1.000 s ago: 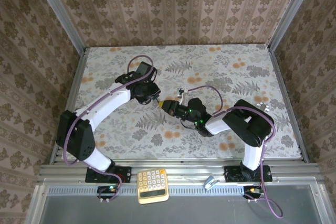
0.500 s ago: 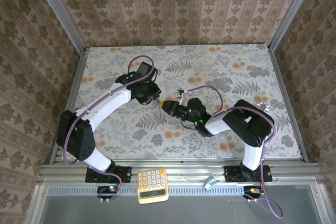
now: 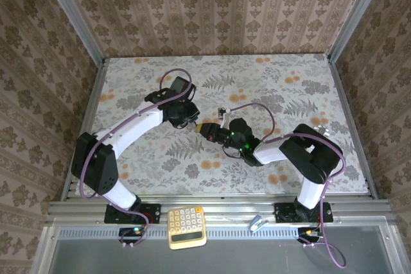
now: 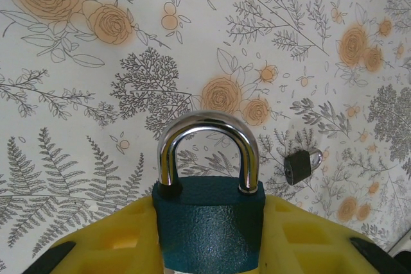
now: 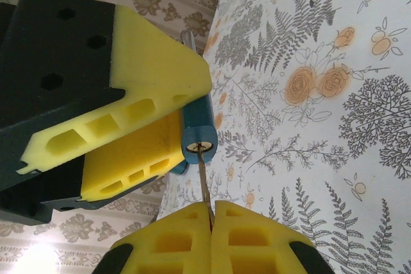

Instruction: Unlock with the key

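Right jaws pinch key (image 5: 203, 174) touching padlock (image 5: 196, 126).

both arms have smooth white shells, left arm (image 3: 131, 126) and right arm (image 3: 308, 155), with black joints and a black base plate (image 3: 131, 213) each. a purple cable (image 3: 168, 72) loops loosely over each wrist. the left end effector (image 3: 191, 122) and right end effector (image 3: 209, 131) are black with yellow slotted fingers (image 5: 148, 62). recessed screw holes dot one black finger mount (image 5: 58, 43). a green light (image 3: 242, 150) glows on the right wrist.
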`<state>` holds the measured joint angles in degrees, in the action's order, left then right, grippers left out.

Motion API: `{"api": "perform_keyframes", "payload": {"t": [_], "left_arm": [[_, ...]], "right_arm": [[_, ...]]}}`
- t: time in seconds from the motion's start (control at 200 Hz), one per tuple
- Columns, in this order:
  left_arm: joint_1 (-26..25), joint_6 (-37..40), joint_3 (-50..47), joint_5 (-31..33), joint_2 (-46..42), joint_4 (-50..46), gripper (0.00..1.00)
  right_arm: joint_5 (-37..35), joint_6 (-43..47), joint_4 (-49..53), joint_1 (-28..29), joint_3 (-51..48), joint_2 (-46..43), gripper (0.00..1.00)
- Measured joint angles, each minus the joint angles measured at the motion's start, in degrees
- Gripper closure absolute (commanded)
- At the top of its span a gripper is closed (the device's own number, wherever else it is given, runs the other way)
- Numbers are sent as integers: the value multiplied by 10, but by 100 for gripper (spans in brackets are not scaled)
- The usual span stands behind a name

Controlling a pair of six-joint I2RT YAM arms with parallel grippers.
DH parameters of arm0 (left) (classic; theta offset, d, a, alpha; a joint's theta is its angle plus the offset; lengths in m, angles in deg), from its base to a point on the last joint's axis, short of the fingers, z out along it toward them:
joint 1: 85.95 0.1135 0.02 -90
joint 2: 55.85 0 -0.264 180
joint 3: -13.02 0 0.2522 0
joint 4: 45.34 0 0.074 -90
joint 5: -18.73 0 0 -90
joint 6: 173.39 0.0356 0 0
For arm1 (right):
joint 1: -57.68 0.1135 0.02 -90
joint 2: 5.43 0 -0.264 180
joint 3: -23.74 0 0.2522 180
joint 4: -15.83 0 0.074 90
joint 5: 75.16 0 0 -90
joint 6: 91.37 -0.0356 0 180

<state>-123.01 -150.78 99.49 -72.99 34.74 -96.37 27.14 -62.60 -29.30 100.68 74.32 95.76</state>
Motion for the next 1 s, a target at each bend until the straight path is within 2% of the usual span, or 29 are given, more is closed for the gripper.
{"api": "perform_keyframes", "payload": {"t": [0.33,0.745,0.995], "left_arm": [[0,-21,-19,-6,0,35,72],[0,-29,-31,-34,0,43,72],[1,-29,-31,-35,0,39,72]], "right_arm": [[-22,-9,-23,0,-9,8,100],[-77,86,20,22,-16,-17,100],[-77,84,22,21,-16,-18,100]]}}
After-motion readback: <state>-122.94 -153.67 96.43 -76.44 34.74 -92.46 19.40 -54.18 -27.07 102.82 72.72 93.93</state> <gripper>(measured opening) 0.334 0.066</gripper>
